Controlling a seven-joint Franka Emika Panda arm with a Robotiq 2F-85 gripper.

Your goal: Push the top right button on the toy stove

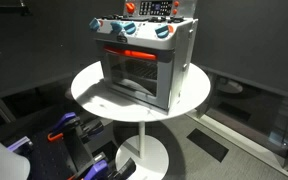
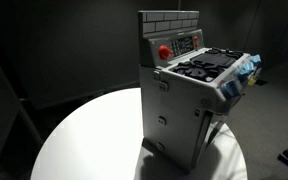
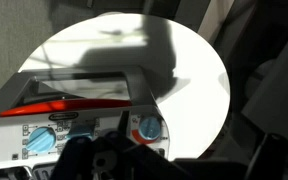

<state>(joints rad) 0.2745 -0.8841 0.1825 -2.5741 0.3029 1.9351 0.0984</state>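
Toy stove [image 1: 144,60] [image 2: 189,100] stands upright on a round white table [image 1: 89,88], seen in both exterior views. A red bar [image 1: 132,53] crosses its front above the glass door.

Wrist view: the stove front sits clear below the gripper [image 3: 112,162]. The red bar appears just ahead of it in the picture, and one blue knob [image 3: 149,128] appears close beside it. A second knob [image 3: 42,140] sits farther to the side. The gripper shows only as a dark blur at the frame edge, so its opening cannot be told. Bare tabletop spreads beyond the stove.

Only the black blocky gripper [image 3: 109,160] shows, at the near edge of the wrist view: matte dark casing, rounded knuckle shapes, possibly a round screw hole, all blurred.
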